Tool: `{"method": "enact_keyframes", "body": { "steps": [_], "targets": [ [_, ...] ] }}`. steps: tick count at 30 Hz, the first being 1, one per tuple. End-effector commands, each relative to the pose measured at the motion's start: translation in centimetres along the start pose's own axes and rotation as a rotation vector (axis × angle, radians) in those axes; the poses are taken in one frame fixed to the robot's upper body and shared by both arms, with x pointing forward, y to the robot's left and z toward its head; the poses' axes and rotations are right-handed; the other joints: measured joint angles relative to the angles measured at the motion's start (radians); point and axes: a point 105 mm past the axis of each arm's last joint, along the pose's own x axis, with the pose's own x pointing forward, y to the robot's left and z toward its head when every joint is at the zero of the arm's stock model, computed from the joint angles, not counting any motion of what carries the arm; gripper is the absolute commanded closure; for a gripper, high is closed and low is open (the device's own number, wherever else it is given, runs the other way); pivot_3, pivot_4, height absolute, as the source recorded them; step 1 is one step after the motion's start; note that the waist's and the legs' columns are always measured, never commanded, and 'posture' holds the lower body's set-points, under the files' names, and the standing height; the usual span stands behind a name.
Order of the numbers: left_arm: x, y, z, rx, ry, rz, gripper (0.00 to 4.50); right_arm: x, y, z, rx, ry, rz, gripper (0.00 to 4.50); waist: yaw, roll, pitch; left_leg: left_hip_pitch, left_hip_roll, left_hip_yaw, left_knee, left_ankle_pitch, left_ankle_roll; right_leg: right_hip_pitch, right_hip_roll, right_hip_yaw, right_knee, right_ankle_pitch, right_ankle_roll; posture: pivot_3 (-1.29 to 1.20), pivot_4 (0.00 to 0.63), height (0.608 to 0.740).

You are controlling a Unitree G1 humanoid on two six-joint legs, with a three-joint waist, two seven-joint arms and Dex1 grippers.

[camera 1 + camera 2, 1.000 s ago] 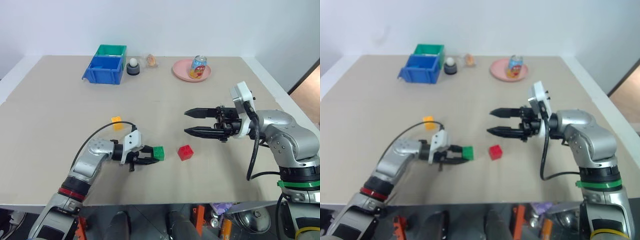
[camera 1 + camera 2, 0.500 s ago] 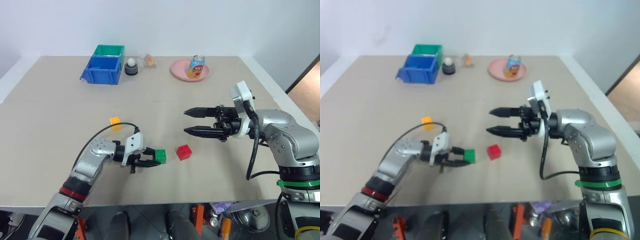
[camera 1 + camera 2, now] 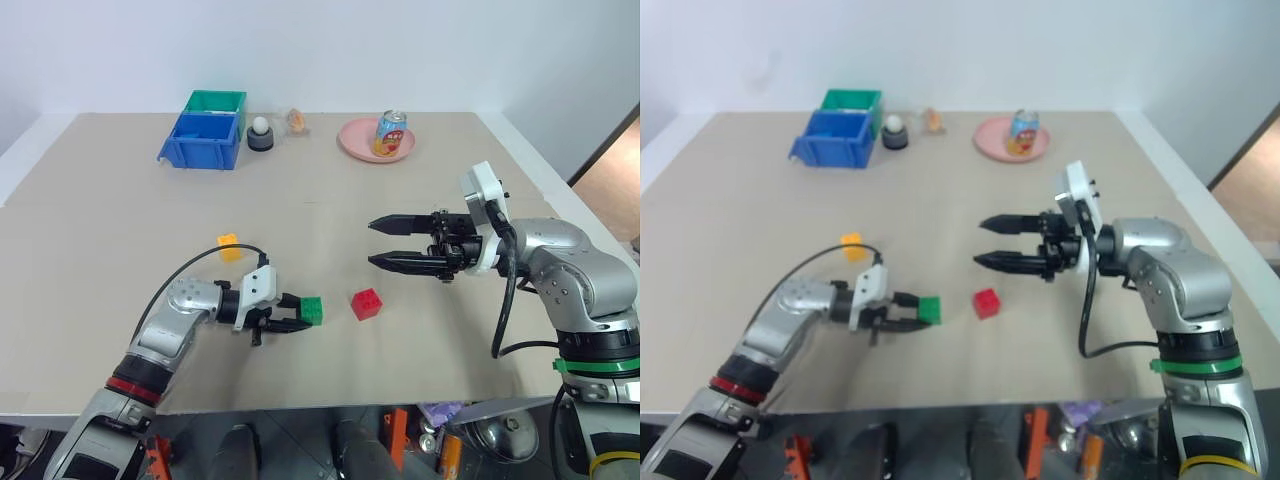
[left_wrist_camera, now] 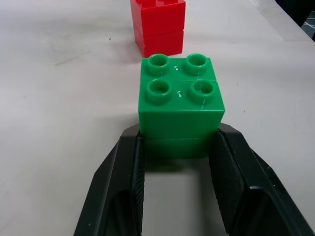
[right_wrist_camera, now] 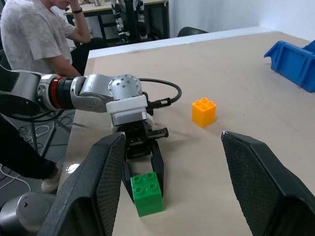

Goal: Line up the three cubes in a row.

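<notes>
We see the left gripper (image 3: pixel 296 318) with its jaws pinching the green cube (image 3: pixel 312 310), which sits on the table (image 3: pixel 100 220) near the front edge. The red cube (image 3: pixel 367 303) lies just to its right, apart from it. The yellow cube (image 3: pixel 229 246) sits further back, toward the left edge. The right gripper (image 3: pixel 378 243) hovers above the table right of the red cube, its jaws spread and holding nothing.
</notes>
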Motion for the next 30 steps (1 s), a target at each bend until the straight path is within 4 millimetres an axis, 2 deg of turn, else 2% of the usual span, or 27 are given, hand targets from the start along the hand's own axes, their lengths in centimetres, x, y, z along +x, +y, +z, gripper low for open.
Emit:
{"method": "enact_keyframes", "body": {
  "steps": [1, 3, 4, 9, 13, 20, 24, 30],
  "targets": [
    [-0.7, 0.0, -0.8, -0.024, 0.034, 0.018, 3.15, 0.1, 0.0, 1.1, -0.048, -0.019, 0.013, 1.31, 0.000, 0.000, 0.000, 0.000, 0.000, 0.000, 0.000, 0.000, 0.000, 0.000, 0.000, 0.000, 0.000, 0.000, 0.000, 0.00, 0.150, 0.740],
    [-0.6, 0.1, -0.7, -0.043, 0.023, 0.029, 3.15, 0.1, 0.0, 1.1, -0.050, -0.019, 0.014, 1.31, 0.000, 0.000, 0.000, 0.000, 0.000, 0.000, 0.000, 0.000, 0.000, 0.000, 0.000, 0.000, 0.000, 0.000, 0.000, 0.00, 0.150, 0.740],
    [-0.5, 0.0, -0.6, -0.057, 0.016, 0.024, 2.19, 0.1, 0.0, 1.1, -0.050, -0.019, 0.014, 1.31, 0.001, 0.000, 0.000, 0.000, 0.000, 0.000, 0.000, 0.000, 0.000, 0.000, 0.000, 0.000, 0.000, 0.000, 0.000, 0.00, 0.150, 0.740],
    [-0.7, 0.1, 0.2, -0.080, -0.025, 0.022, 0.64, -0.1, 0.0, 1.1, -0.050, -0.015, 0.009, 1.31, 0.004, 0.000, 0.000, 0.000, 0.000, 0.000, 0.000, 0.000, 0.000, 0.000, 0.000, 0.000, 0.000, 0.000, 0.000, 0.00, 0.150, 0.740],
    [-0.9, 0.2, 1.0, -0.093, -0.059, 0.025, 0.64, -0.2, 0.0, 1.1, -0.049, -0.015, 0.008, 1.31, 0.003, 0.000, 0.000, 0.000, 0.000, 0.000, 0.001, 0.000, 0.000, 0.000, 0.000, 0.000, 0.000, 0.001, 0.000, 0.00, 0.150, 0.740],
    [-2.6, 1.0, 1.7, -0.054, -0.077, 0.109, 0.64, -0.2, 0.0, 1.2, -0.050, -0.020, 0.012, 1.31, 0.004, 0.000, 0.000, -0.001, 0.000, 0.000, 0.000, -0.001, 0.001, -0.001, 0.000, 0.000, 0.000, -0.001, 0.001, 0.00, 0.150, 0.740],
    [-4.3, 1.9, 2.0, -0.037, -0.096, 0.207, 0.64, -0.1, -0.1, 1.4, -0.050, -0.029, 0.014, 1.31, 0.004, 0.000, 0.000, -0.002, 0.000, 0.000, 0.000, -0.001, 0.001, -0.001, 0.000, 0.000, 0.000, -0.001, 0.001, 0.00, 0.150, 0.740],
    [-7.1, 1.0, 3.3, -0.099, -0.159, 0.245, 0.64, -0.2, -0.2, 1.5, -0.052, -0.035, 0.011, 1.31, 0.003, 0.000, 0.000, -0.002, 0.000, 0.000, 0.000, -0.001, 0.001, -0.001, 0.000, 0.000, 0.000, -0.001, 0.001, 0.00, 0.150, 0.740]
  ]
}}
